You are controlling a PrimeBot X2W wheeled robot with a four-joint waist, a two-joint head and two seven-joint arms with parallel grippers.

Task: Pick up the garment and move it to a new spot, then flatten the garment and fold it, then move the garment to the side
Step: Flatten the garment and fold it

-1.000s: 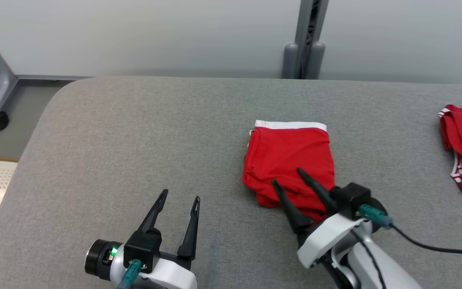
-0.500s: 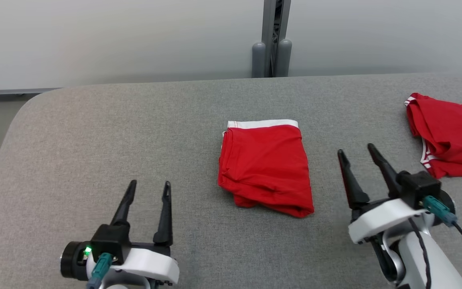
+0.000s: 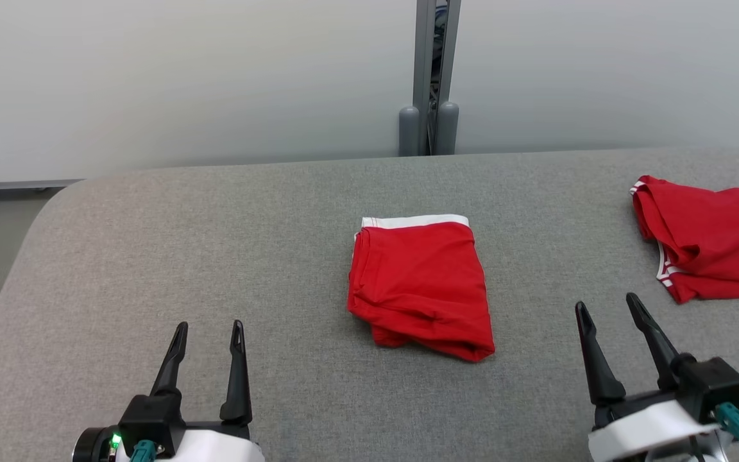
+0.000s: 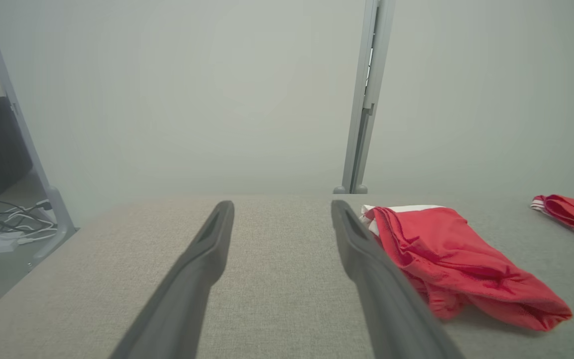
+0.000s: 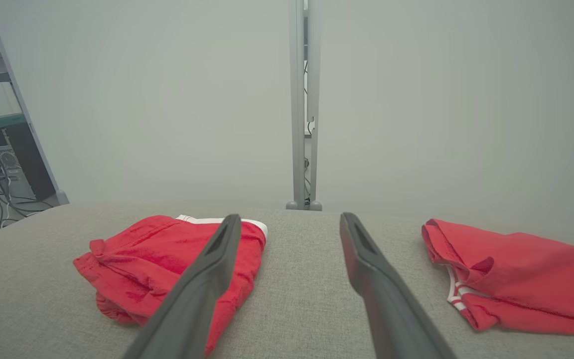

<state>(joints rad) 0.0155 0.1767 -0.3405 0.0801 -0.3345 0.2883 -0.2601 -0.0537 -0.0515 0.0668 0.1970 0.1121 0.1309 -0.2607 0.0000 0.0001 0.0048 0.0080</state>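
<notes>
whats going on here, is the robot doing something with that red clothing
A two-armed robot is working on laundry on a grey padded table. One red garment with a white waistband lies folded in the middle, touched by nothing. The left gripper and right gripper hover nearer the robot on either side, jaws open and empty. A second red garment lies rumpled at the right.

1. Left: wide bare stretch of grey table (image 3: 151,256), room to pass.
2. Middle: folded red garment (image 3: 417,282) in the way.
3. Right of it: bare gap, then second red garment (image 3: 709,244) far right.
4. Far side: grey post (image 3: 430,77) and wall (image 3: 183,77).
</notes>
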